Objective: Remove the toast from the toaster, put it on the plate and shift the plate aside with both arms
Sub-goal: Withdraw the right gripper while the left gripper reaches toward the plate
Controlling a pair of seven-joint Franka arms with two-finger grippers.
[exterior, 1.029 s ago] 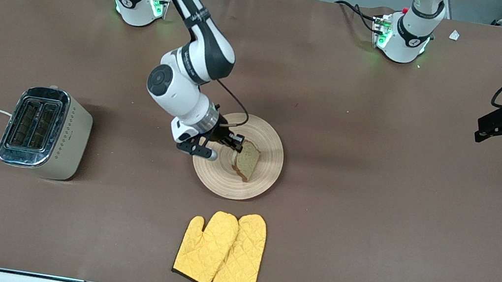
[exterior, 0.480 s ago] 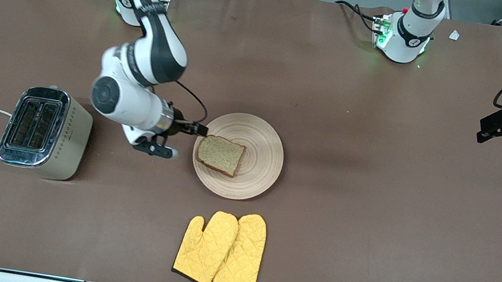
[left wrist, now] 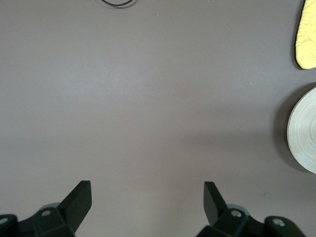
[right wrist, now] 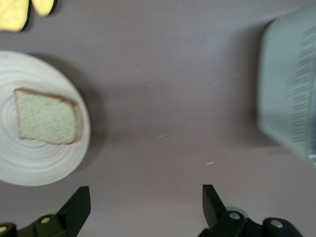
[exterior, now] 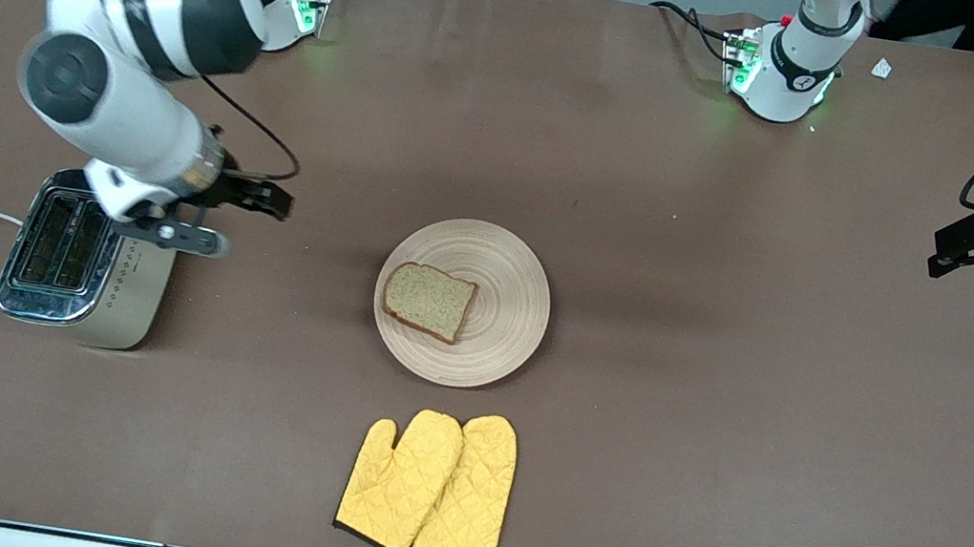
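Note:
The toast (exterior: 429,301) lies flat on the round beige plate (exterior: 508,315) at the table's middle, on the plate's half toward the right arm's end. The right wrist view shows the toast (right wrist: 47,122) on the plate (right wrist: 29,165) too. My right gripper (exterior: 274,202) is open and empty, up over bare table between the toaster and the plate; its jaws (right wrist: 145,193) stand wide apart. My left gripper (exterior: 942,253) waits open and empty (left wrist: 147,190) over the table's edge at the left arm's end. The plate's rim (left wrist: 303,131) shows in the left wrist view.
A silver toaster (exterior: 86,256) stands at the right arm's end, with its cord running off the table; it also shows in the right wrist view (right wrist: 291,94). Two yellow oven mitts (exterior: 431,484) lie nearer the front camera than the plate. A mitt's corner (left wrist: 308,34) shows in the left wrist view.
My right gripper let go of the toast, which dropped from tilted to flat on the plate. The gripper then drew back toward the toaster. The left arm barely moved.

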